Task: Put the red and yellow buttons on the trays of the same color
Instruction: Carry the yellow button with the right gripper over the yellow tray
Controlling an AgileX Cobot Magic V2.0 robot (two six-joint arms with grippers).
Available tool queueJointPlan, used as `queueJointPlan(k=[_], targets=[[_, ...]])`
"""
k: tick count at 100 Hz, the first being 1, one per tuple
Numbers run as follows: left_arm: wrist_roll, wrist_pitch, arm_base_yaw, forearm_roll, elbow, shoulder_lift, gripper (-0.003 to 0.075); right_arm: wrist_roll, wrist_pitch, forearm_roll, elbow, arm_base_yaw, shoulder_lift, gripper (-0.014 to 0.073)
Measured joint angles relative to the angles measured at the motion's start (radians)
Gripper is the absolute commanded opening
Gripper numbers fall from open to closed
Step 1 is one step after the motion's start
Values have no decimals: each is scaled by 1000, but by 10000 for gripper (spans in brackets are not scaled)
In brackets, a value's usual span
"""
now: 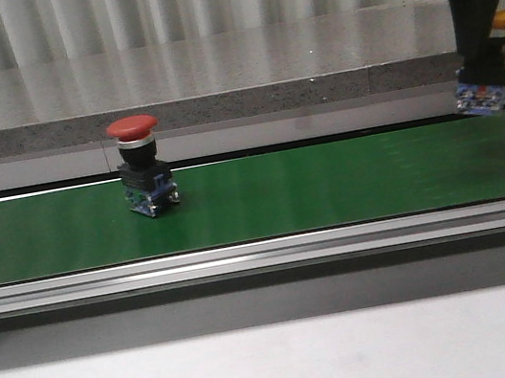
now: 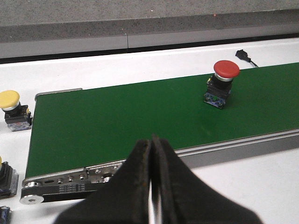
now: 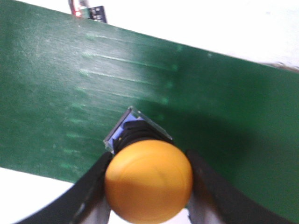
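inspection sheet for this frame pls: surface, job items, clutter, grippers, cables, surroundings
Surface: green conveyor belt in a metal frame, on a white table.
Job's things: red button upright on the belt, untouched; yellow button held above the belt by the right gripper; second yellow button on the table past the belt end. No trays in view.
Clutter: another partly seen part at the left wrist view's edge, type unclear.
Grippers: left gripper shut, empty; right shut on the yellow button.
Cables: small black connector with lead on the table behind the belt.
Surroundings: grey stone ledge, pale curtain behind.
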State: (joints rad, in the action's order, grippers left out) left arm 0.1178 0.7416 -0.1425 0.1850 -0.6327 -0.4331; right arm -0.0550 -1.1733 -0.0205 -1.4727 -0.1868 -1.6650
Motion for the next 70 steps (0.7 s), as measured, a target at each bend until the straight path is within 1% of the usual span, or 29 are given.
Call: queueJointPlan(k=[17,37,57,70], targets=[[0,0,0,0,0,0,-20,-21,-28,0,0,84,55,225],[0,0,0,0,0,0,-20,-62,-56,2,0,212,96,225],[0,0,0,0,0,0,-20,-117,-64,44,0,344,103,225],[0,0,0,0,0,0,-20,-154,-64,74,29,426,105,225]])
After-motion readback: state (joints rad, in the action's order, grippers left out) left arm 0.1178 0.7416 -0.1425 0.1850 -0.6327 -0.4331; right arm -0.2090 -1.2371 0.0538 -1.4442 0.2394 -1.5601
